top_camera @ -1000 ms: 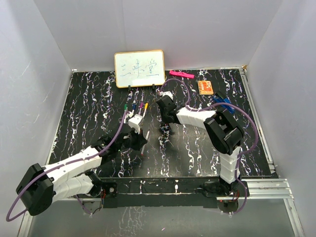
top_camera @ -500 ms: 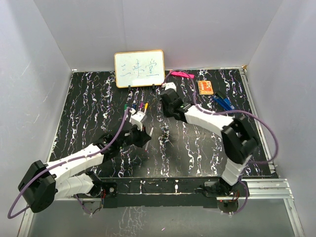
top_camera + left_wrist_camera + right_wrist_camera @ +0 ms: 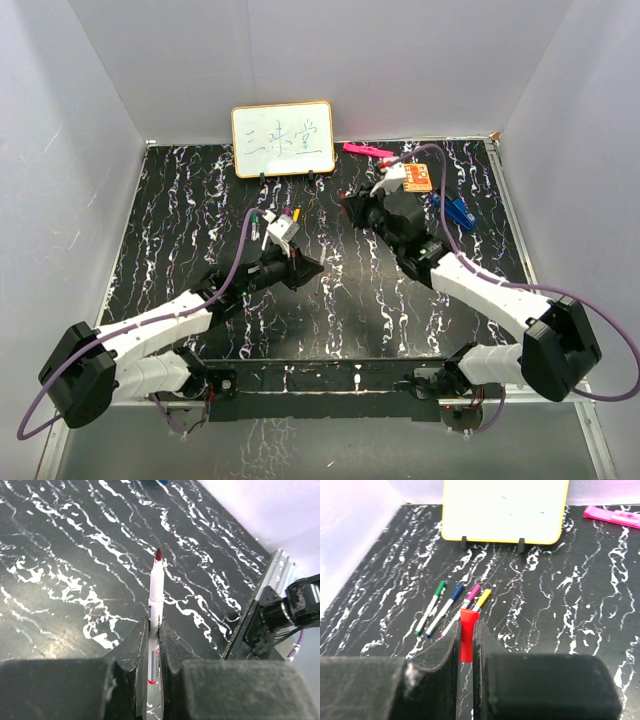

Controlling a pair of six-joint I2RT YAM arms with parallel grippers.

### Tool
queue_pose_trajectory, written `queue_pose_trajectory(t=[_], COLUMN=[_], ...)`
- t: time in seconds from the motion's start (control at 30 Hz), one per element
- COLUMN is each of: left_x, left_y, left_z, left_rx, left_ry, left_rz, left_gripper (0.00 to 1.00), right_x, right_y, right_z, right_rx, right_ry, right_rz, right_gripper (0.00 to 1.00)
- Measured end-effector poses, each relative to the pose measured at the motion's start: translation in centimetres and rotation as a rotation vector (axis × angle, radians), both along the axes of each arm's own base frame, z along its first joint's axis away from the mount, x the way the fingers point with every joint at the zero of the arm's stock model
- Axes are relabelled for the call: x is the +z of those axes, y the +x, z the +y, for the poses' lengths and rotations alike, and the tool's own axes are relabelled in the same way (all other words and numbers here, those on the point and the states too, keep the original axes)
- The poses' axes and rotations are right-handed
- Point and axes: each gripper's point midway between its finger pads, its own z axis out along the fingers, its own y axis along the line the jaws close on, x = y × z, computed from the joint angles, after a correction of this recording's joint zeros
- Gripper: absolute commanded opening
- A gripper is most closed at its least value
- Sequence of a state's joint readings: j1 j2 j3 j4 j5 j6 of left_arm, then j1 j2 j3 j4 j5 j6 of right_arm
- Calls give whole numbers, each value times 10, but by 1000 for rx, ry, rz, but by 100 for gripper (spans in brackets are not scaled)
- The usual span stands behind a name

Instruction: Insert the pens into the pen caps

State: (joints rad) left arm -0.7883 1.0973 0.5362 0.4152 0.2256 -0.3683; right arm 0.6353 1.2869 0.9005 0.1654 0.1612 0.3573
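My left gripper (image 3: 154, 626) is shut on a white pen (image 3: 155, 592) with a bare red tip, held above the table; in the top view it (image 3: 306, 268) is left of centre. My right gripper (image 3: 466, 623) is shut on a red cap (image 3: 468, 637), open end pointing forward; in the top view it (image 3: 351, 201) is behind and to the right of the left gripper, apart from it. Several white pens lie side by side wearing green (image 3: 431, 608), blue (image 3: 445, 607), pink (image 3: 473, 592) and yellow (image 3: 483, 598) caps; the left wrist partly hides them in the top view (image 3: 296, 214).
A small whiteboard (image 3: 283, 138) stands at the back. A flat pink bar (image 3: 366, 150), an orange card (image 3: 416, 177) and a blue clip (image 3: 456, 210) lie at the back right. White walls enclose the black marbled table (image 3: 180, 220).
My right arm has lifted almost straight up off the table with the red cap. My left gripper has moved right and slightly back with the pen.
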Motion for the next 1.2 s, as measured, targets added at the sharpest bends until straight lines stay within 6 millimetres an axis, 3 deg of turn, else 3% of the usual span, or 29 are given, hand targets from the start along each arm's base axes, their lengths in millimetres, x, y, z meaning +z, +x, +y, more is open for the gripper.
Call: queue_pose_trajectory(t=[0.13,0.33,0.5,0.73,1.2], left_x=[10,17,35,55,67], left_y=[1,3,6,8,8], left_z=[-11,-26,-36,-41,-43], left_rx=[-27,-56,-74,-82,-82], left_ry=[-66,-124,-182,-235,-279], left_rz=[-1,25,22,2,-9], left_gripper=[0,0,0,0,0], right_x=[8,49,76,79,86], right_y=[-15,-41,-53,-63,-74], right_z=[1,-3,-2,2,8], right_rx=[49,115,165,217,282], right_ry=[78,229,306,345,376], right_rz=[-68,-244,-356,-386,-414], right_gripper=[0,0,0,0,0])
